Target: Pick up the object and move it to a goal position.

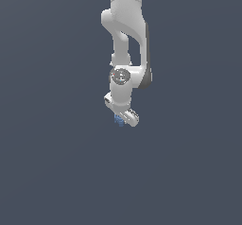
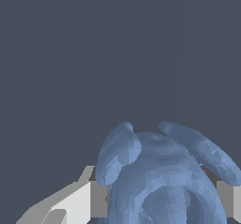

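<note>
The object [image 1: 118, 120] is a tiny blue knobbly item with rounded protrusions. In the exterior view it sits at the tip of my white gripper [image 1: 122, 119], near the middle of the picture. In the wrist view the object [image 2: 164, 176] fills the space between my two fingers, with a grey pad [image 2: 99, 198] against one side and another pad [image 2: 226, 197] against the other. The gripper is shut on the object. The fingertips are mostly hidden in the exterior view.
The white arm [image 1: 125, 39] hangs down from the top of the exterior view. Around it is only a plain dark grey-blue background.
</note>
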